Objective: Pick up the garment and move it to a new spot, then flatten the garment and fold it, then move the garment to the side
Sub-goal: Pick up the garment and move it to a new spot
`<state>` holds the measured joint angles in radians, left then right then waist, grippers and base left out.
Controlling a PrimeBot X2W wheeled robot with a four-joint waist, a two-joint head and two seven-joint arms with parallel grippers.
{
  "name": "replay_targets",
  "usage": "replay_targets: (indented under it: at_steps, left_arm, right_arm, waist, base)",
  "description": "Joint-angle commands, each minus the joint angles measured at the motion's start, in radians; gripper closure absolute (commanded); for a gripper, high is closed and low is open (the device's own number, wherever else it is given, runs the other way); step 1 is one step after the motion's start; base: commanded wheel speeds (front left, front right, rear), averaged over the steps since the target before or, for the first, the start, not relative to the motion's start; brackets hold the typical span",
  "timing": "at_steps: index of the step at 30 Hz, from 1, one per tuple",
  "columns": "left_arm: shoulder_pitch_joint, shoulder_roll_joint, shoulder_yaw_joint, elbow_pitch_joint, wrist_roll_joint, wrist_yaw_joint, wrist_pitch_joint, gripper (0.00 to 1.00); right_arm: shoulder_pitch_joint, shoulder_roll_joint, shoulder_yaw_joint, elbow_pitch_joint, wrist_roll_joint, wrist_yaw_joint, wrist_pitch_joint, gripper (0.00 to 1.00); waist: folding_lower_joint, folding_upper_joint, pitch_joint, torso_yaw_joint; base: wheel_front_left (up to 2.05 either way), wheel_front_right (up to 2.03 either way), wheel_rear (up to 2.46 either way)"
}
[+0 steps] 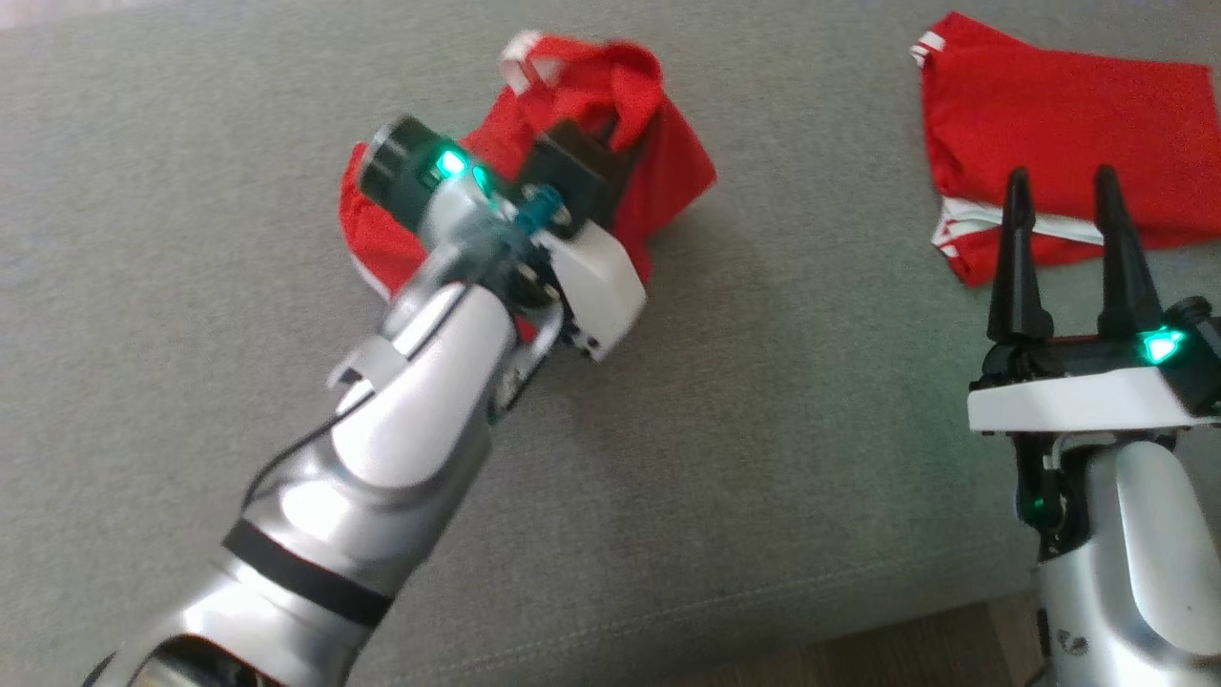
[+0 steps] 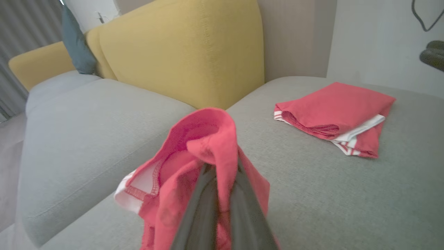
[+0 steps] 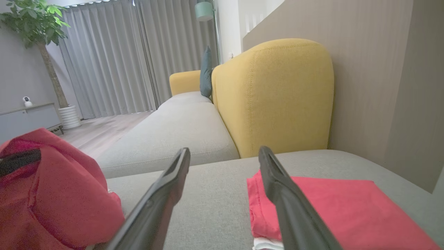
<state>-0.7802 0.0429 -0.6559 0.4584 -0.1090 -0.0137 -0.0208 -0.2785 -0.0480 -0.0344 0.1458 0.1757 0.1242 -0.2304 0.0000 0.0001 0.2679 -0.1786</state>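
Fingers [image 2: 203, 205], left gripper [image 2: 222, 170]: clenched on bunched red garment [image 2: 194, 139], forearm [image 1: 410, 420] extended forward. Right gripper [image 1: 1062, 172]: spread, empty, pointing up; folded red cloth [image 1: 1049, 105] by tips.

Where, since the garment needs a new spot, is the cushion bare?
Bare: the cushion between the held garment and the folded garment, the near strip along its front edge, and left of the held garment. Crowded: far right, around the folded garment and right fingers.
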Motion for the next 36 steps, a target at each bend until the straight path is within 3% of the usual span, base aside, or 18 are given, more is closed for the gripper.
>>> replay_targets:
  at_steps: [1,2,7,12,16,24,30,36]
  left_arm:
    - [-0.019,0.008,-0.007,-0.028,-0.031,0.016,-0.015,0.06]
    - [-0.015,0.008,-0.038,-0.032,-0.057,0.025,-0.019,0.0]
    - [-0.029,0.008,-0.159,-0.043,-0.164,0.08,-0.048,0.0]
    - [-0.068,0.008,-0.187,-0.034,-0.229,0.13,-0.104,0.0]
    - [-0.083,0.013,-0.136,-0.01,-0.259,0.17,-0.162,0.0]
    - [0.0,0.117,-0.012,-0.017,-0.322,0.203,-0.224,0.0]
    - [0.194,0.194,0.086,-0.101,-0.361,0.229,-0.24,0.0]
    - [0.424,0.182,0.216,-0.268,-0.339,0.245,-0.241,0.0]
  right_arm:
    - [-0.028,-0.002,0.027,-0.02,0.007,0.007,-0.014,0.0]
    - [-0.029,-0.002,0.027,-0.016,0.009,0.007,-0.016,0.0]
    - [-0.032,-0.002,0.024,0.004,0.013,0.007,-0.023,0.0]
    - [-0.027,-0.002,0.01,0.011,0.007,0.007,-0.027,0.0]
    - [-0.018,-0.002,0.005,0.01,-0.003,0.007,-0.028,0.0]
    - [0.007,-0.002,-0.007,0.008,-0.027,0.007,-0.019,0.0]
    - [0.044,-0.002,-0.01,0.004,-0.032,0.007,0.001,0.0]
    - [0.079,-0.002,-0.001,0.008,-0.029,0.007,0.013,0.0]
  waist:
    - [0.0,-0.0001,0.006,-0.021]
    - [0.0,-0.0001,0.006,-0.025]
    - [0.0,-0.0001,-0.001,-0.025]
    - [0.0,-0.0001,-0.019,0.011]
    - [0.0,-0.0001,-0.041,0.054]
    - [0.0,-0.0001,-0.084,0.144]
    - [0.0,-0.0001,-0.121,0.21]
    - [0.0,-0.0001,-0.146,0.25]
  base:
    - [0.0,0.0,0.0]
    - [0.0,0.0,0.0]
    - [0.0,0.0,0.0]
    - [0.0,0.0,0.0]
    - [0.0,0.0,0.0]
    - [0.0,0.0,0.0]
    - [0.0,0.0,0.0]
    - [0.0,0.0,0.0]
